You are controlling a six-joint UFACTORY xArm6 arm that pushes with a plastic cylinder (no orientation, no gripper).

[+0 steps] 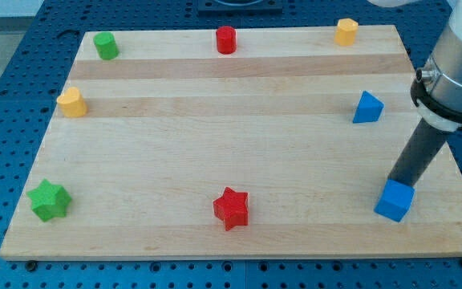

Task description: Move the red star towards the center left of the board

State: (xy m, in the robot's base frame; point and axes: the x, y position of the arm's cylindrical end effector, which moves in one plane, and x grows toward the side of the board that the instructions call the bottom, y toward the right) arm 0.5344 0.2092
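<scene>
The red star (231,208) sits near the board's (215,136) bottom edge, about midway across. The tip (391,185) is far off at the view's right, its end right behind the blue cube (395,201) and apparently touching it, though the cube hides the very end, so that is uncertain. There is no pincer to open or close here, just a bare rod.

From the tip, the star lies well to the view's left and slightly lower. The center left of the board lies up and to the left of the star. So I would judge the tip has to travel past the star's right side and get below and to the right of it before any push goes the right way.

Count on the board:
- 2 red: 1 star, 1 cylinder (226,39)
- 2 green: 1 star (49,200), 1 cylinder (106,46)
- 2 yellow: 1 at the left edge (71,103), 1 at the top right (346,31)
- 2 blue: 1 cube, 1 triangle (366,107)

That makes 8 blocks, all well apart.
</scene>
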